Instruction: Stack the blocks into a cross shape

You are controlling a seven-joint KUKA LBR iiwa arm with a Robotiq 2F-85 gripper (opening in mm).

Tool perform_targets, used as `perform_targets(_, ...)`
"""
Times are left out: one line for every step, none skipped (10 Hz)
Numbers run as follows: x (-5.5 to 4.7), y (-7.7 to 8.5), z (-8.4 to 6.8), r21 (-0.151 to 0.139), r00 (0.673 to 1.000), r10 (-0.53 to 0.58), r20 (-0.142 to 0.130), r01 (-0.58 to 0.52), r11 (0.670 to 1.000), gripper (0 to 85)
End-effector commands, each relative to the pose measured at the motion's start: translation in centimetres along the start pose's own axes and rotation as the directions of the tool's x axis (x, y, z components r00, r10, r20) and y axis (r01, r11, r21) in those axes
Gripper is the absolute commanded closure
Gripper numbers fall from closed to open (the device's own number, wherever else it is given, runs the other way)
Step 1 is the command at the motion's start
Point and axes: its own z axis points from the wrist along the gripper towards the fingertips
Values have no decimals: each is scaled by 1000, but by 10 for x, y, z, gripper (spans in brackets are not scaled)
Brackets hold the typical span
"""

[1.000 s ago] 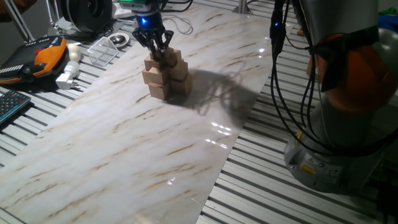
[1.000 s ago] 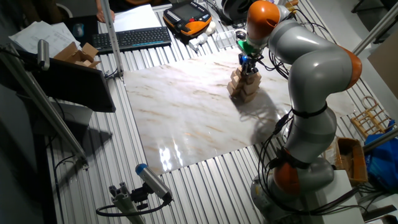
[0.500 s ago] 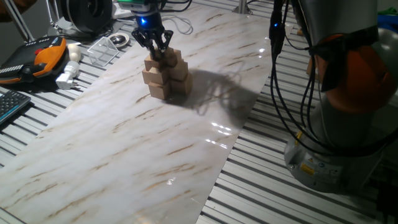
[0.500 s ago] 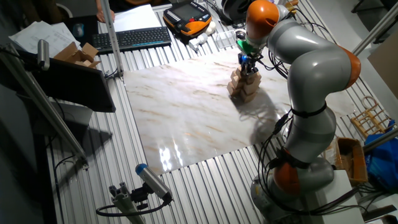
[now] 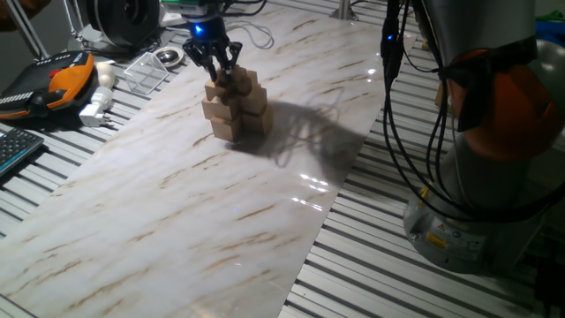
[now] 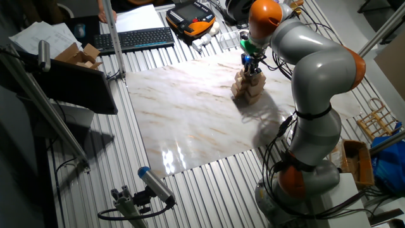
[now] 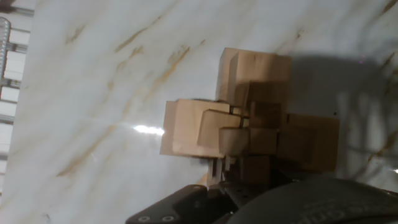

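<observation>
Hovering jaws, spread, over cross shape (image 5: 234, 104)

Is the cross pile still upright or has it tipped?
Upright: the cross pile stands in stepped tiers on the marble board, gripper above it.

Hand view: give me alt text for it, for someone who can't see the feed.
Looking straight down on a tiered, plus-shaped pile of light-tan wooden cubes standing on a white marbled table, smaller cubes toward the top. Dark parts of the tool fill the bottom edge.

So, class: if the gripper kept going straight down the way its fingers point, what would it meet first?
Most likely the top of the cross shape: the gripper points down right above it, though exact depth is unclear.
</observation>
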Motion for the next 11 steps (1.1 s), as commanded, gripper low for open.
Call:
perform_targets(6,2,-4,2,1000,1,-4,-1,1000,510)
perform_targets(14,3,-8,7,1000,-1,-13,1,1000,510)
perform_targets(23,6,-13,16,1000,-3,-21,3,1000,510)
perform_targets(33,9,-18,24,1000,4,-30,-4,1000,510)
perform_targets(43,10,-21,24,999,4,-35,-3,1000,510)
perform_targets(51,10,-23,16,999,-10,-42,11,1000,510)
perform_targets(60,9,-25,2,998,-36,-61,36,999,510)
perform_targets(69,7,-28,-2,994,-74,-79,74,997,510)
perform_targets(82,3,-33,-6,987,-133,-85,133,991,680)
perform_targets(85,-1,-31,-22,973,-211,-95,210,977,680)
perform_targets(87,-4,-30,-31,954,-278,-112,276,961,850)
